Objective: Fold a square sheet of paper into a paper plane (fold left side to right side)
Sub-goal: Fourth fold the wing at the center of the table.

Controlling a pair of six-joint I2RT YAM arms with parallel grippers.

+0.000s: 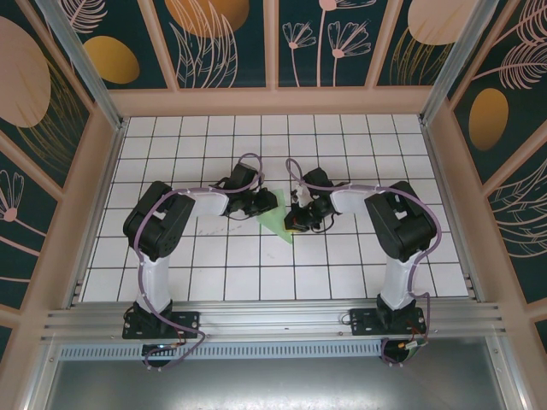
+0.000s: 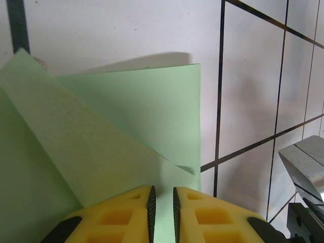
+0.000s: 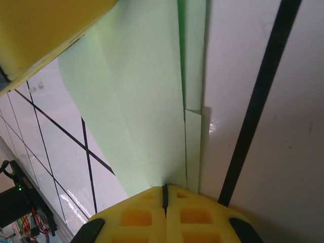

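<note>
Left of centre, the left gripper (image 1: pixel 265 204) stood nearly closed, the square sheet of paper (image 1: pixel 275 224) showing in its slit; whether it pinched could not be told. The part-folded sheet lay at centre. Just right of it the right gripper (image 1: pixel 297 219) had its fingers pressed together at the creased edge, so uneven pulling might skew the crease or tear it.
</note>
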